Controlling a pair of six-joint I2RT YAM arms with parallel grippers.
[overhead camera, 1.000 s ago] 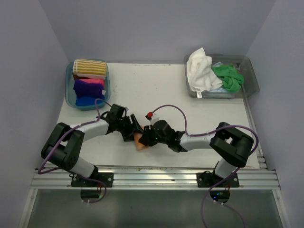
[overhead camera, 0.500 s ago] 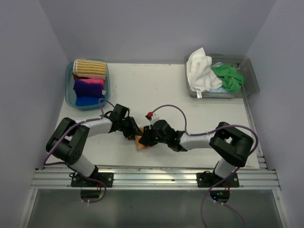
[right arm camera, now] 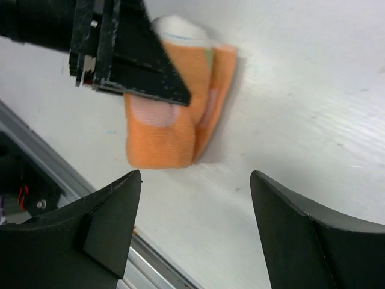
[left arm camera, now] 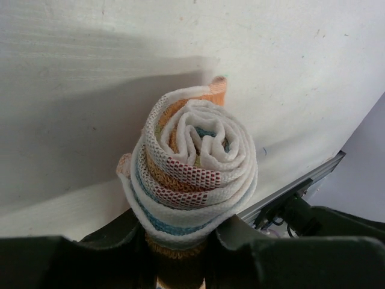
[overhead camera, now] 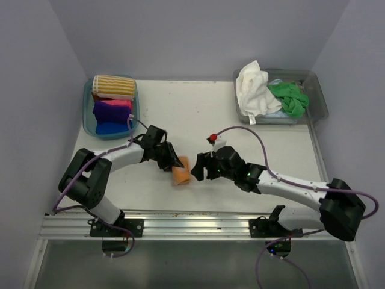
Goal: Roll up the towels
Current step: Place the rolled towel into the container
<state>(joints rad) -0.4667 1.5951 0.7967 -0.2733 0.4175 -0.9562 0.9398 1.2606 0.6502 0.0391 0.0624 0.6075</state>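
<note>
A rolled orange towel (overhead camera: 180,173) lies on the table near the front, between the two arms. In the left wrist view its spiral end (left arm camera: 194,161) faces the camera, white inside with coloured stripes. My left gripper (overhead camera: 172,162) is shut on this roll, one finger on each side of it (left arm camera: 180,244). My right gripper (overhead camera: 198,169) stands open just right of the roll, apart from it. In the right wrist view the orange towel (right arm camera: 168,132) lies beyond the wide, bare jaws (right arm camera: 195,201), with the left gripper's black fingers (right arm camera: 129,57) on it.
A teal tub (overhead camera: 88,120) at the back left holds rolled towels: striped yellow (overhead camera: 113,86), purple (overhead camera: 108,110), blue (overhead camera: 111,127). A clear tub (overhead camera: 319,96) at the back right holds loose white (overhead camera: 252,90) and green (overhead camera: 290,96) towels. The table's metal front rail (overhead camera: 192,224) runs close by.
My right gripper has opened, let go of the orange roll and drawn back to the right. The left gripper has closed on the roll.
</note>
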